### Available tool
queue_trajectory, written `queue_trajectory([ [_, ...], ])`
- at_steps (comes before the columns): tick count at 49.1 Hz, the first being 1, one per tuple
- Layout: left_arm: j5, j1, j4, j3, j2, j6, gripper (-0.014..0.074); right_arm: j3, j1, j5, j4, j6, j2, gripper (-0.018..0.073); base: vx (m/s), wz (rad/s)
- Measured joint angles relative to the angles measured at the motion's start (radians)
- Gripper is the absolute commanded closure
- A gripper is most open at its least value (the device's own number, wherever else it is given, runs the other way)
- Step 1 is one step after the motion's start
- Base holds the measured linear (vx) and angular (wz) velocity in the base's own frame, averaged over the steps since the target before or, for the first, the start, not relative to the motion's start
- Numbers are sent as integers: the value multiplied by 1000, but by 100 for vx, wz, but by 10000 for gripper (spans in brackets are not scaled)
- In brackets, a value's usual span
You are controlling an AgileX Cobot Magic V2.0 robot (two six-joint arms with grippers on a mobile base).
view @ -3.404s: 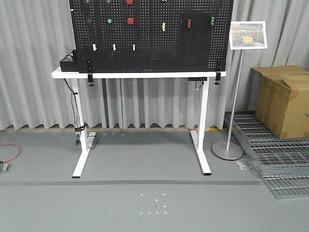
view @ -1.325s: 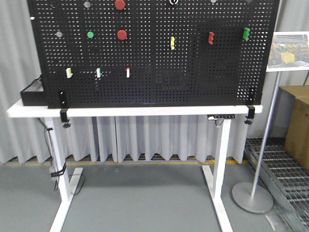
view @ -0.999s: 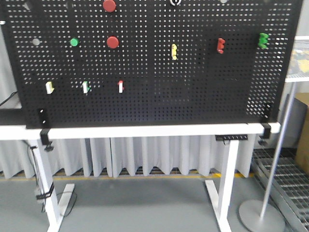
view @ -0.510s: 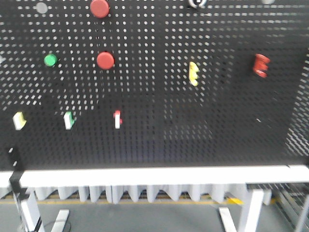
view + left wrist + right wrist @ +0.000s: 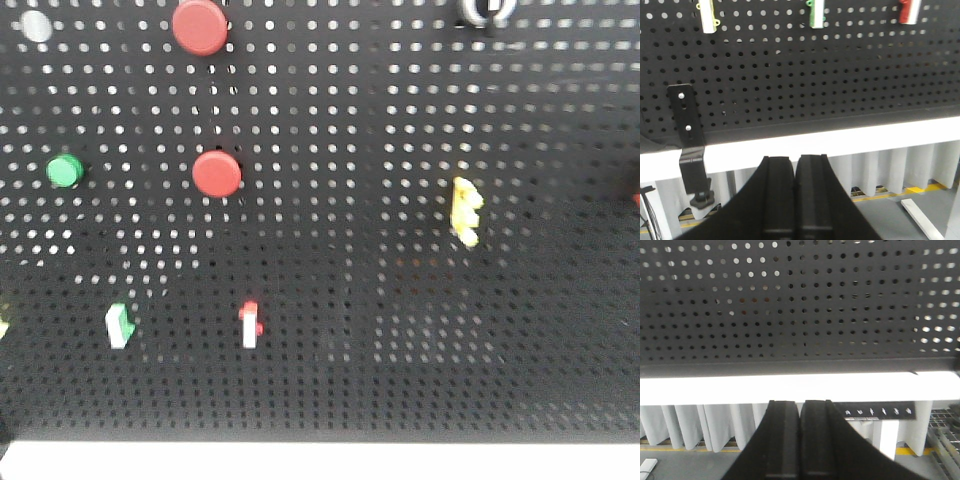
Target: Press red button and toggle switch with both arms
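Toggle switch (image 5: 487, 10) cropped by the front view's top edge, its lever indistinct, yellow clip (image 5: 465, 210) smeared by blur, red piece (image 5: 636, 199) sliced by the right edge, red-tipped clip (image 5: 909, 11) cut off atop the left wrist view

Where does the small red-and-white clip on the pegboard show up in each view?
Front-facing: the red-and-white clip is lower left of centre.
Left wrist: the clip is at the top edge, right side, partly cut off.
Right wrist: not in it.
Shared landmark: the white table edge under the pegboard, in all three.
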Motion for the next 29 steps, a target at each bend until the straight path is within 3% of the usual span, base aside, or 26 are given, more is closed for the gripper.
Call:
queue_trajectory([
  [29, 0, 0, 0, 0, 0, 0, 594, 0, 0, 0, 0, 0, 0, 562, 6, 1],
])
